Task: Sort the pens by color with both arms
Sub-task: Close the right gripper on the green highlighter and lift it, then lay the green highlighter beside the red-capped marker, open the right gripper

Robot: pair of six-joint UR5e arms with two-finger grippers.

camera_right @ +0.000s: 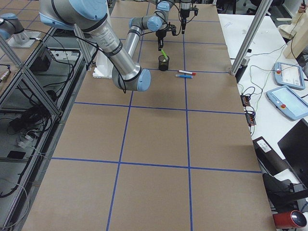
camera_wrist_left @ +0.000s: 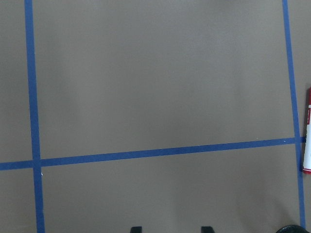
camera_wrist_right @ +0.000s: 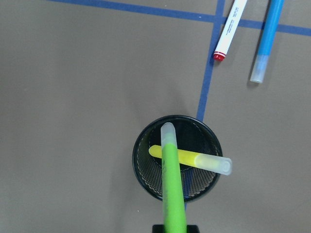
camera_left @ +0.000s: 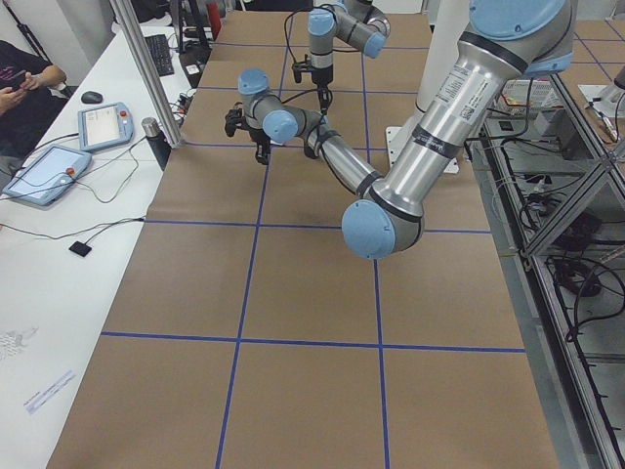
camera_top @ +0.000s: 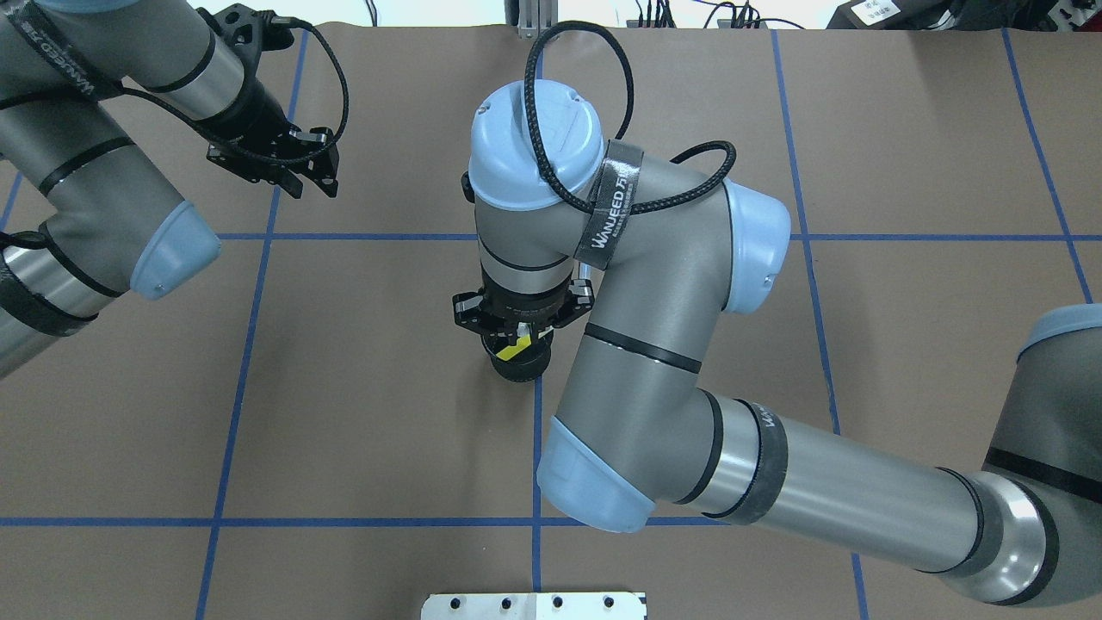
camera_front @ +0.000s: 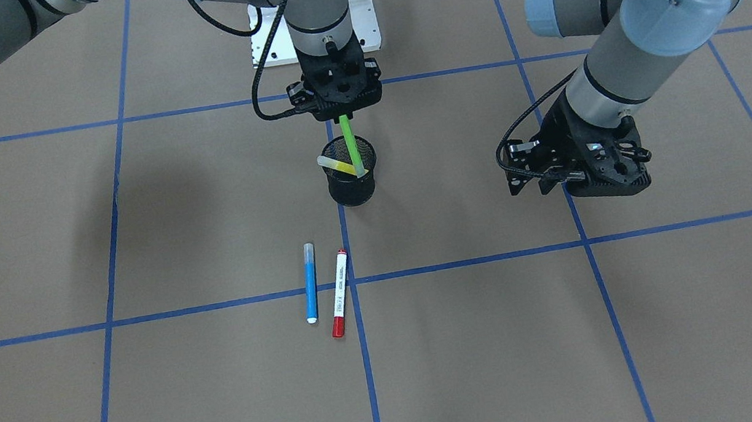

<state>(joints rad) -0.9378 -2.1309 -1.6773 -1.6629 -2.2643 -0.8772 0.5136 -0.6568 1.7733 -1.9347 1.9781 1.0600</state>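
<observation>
My right gripper (camera_front: 342, 114) is shut on the upper end of the bright green highlighter (camera_front: 352, 146), which hangs almost upright with its lower end in the mouth of the black mesh cup (camera_front: 352, 188). The yellow highlighter (camera_wrist_right: 190, 158) leans inside the cup (camera_wrist_right: 141, 150), its clear cap over the rim. The blue pen (camera_front: 309, 283) and the red-capped white pen (camera_front: 339, 293) lie side by side on the table in front of the cup. My left gripper (camera_top: 312, 179) hovers off to the side, open and holding nothing; its wrist view shows the red-capped pen (camera_wrist_left: 307, 131) at the right edge and the cup's rim in the bottom right corner.
Blue tape lines (camera_front: 367, 359) divide the brown table into squares. The white pedestal base (camera_front: 363, 14) sits behind the cup. A side bench with teach pendants (camera_left: 47, 174), a metal post (camera_left: 146, 73) and a seated person (camera_left: 24, 73) runs along the near side.
</observation>
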